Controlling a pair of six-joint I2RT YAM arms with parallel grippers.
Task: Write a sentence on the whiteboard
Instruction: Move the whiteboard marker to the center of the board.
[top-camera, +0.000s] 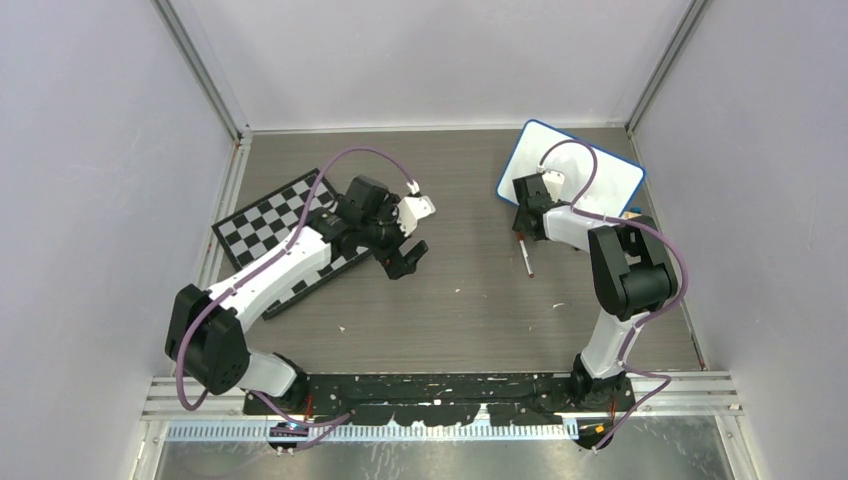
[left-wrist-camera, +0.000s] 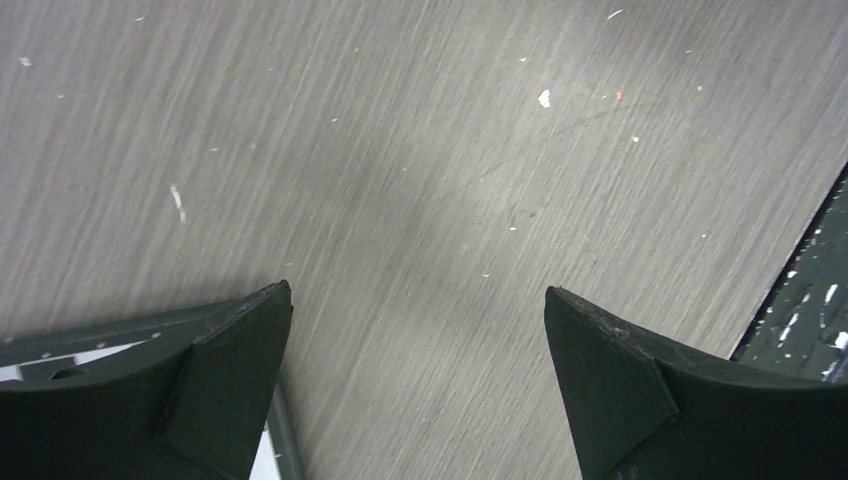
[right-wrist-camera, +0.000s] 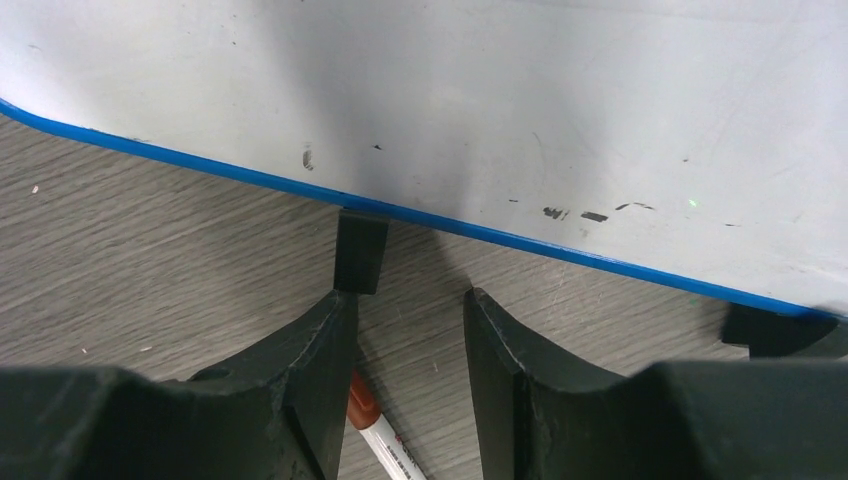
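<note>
The whiteboard (top-camera: 590, 165), white with a blue frame, lies at the far right of the table. In the right wrist view its blue edge (right-wrist-camera: 250, 178) and a black clip foot (right-wrist-camera: 360, 250) are close. Its surface shows only small dark smudges; no sentence shows on it. A white marker with a brownish-red cap (top-camera: 524, 254) lies on the table near the board's front edge. In the right wrist view the marker (right-wrist-camera: 378, 435) lies beside the left finger. My right gripper (right-wrist-camera: 408, 300) is open, low over the table, holding nothing. My left gripper (top-camera: 408, 258) is open and empty over bare table, also seen in its wrist view (left-wrist-camera: 418, 295).
A black-and-white checkered chessboard (top-camera: 275, 225) lies at the left, partly under my left arm. Small white crumbs (left-wrist-camera: 544, 97) dot the grey wood-grain table. Grey walls with metal rails enclose the table on three sides.
</note>
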